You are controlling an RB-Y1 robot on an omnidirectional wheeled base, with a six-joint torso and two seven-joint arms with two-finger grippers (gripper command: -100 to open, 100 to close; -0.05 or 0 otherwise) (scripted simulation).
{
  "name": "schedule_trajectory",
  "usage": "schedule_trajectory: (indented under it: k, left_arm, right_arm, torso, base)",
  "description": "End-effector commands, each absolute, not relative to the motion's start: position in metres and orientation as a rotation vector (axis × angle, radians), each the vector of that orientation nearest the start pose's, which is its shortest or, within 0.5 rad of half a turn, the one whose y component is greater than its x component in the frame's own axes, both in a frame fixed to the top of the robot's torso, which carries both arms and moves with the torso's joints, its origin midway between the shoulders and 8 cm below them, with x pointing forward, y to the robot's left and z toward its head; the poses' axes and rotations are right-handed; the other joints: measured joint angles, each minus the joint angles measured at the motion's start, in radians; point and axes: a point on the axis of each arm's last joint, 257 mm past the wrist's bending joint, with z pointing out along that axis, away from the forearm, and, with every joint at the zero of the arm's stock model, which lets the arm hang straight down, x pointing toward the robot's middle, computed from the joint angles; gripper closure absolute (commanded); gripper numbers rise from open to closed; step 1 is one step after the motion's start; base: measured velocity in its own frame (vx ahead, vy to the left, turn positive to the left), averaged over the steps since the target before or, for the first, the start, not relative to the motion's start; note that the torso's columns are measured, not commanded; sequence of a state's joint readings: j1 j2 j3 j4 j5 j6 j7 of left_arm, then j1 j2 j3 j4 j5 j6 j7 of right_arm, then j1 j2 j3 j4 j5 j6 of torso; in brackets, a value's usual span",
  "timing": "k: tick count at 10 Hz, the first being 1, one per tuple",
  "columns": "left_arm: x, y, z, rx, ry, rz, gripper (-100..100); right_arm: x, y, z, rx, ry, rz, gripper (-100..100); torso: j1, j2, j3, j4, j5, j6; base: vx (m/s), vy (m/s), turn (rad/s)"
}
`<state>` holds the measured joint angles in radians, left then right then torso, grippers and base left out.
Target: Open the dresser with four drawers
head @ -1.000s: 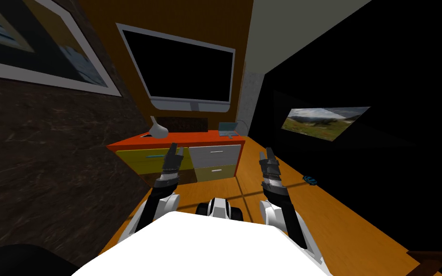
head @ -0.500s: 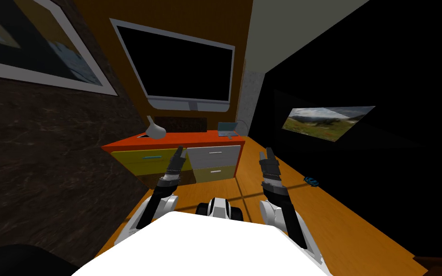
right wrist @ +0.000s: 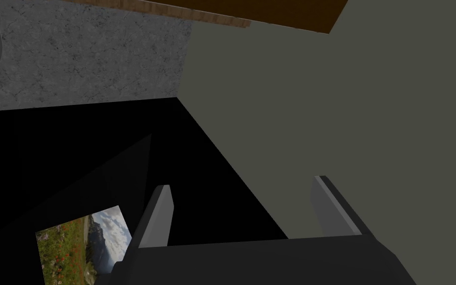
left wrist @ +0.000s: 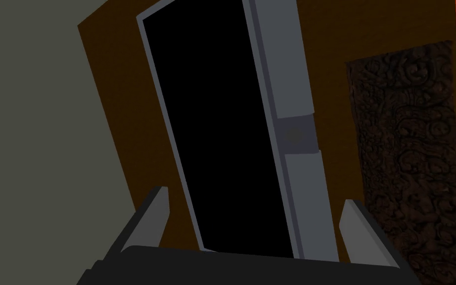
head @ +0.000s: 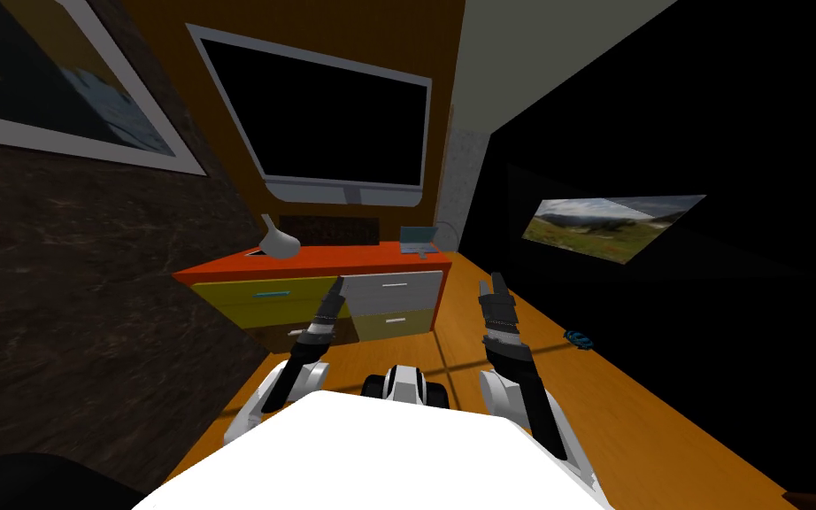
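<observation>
Narrow room, orange-brown wall (head: 446,44), wooden floor (head: 574,390). Dresser (head: 309,261) ahead against wall, four drawers appear closed. Left gripper (head: 337,285) raised before drawer fronts, fingers spread, aimed above handle (head: 271,293). Right gripper (head: 493,283) spread, clear of dresser. Risk: advancing without lowering wrist misses handle, strikes drawer front.

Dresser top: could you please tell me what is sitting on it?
A grey flask-shaped vase stands at the left end of the dresser, a small teal item at the right end, and a dark textured panel along the back. Whether that panel rests on it is hidden.
</observation>
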<state>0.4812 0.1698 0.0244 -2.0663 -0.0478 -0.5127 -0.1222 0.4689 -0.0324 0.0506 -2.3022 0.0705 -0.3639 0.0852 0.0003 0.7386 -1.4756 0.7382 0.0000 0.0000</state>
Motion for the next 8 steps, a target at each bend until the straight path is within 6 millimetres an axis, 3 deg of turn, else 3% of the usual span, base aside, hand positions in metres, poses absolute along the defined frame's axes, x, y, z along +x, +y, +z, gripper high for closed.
schedule_trajectory:
  k: [1,8]
  left_arm:
    - [0.386,0.289,-0.09,-0.611,0.969,-1.069,-100]
    - [0.4,0.305,-0.149,-0.693,1.043,-1.026,-100]
  right_arm:
    - [0.367,-0.251,0.017,0.627,0.761,1.216,0]
    - [0.367,-0.251,0.017,0.627,0.761,1.216,0]
  torso:
    - [0.0,0.0,0.0,0.0,0.0,0.0]
    - [-0.001,0.0,0.0,0.0,0.0,0.0]
  base:
    - [0.059,-0.044,0.008]
    - [0.062,-0.038,0.007]
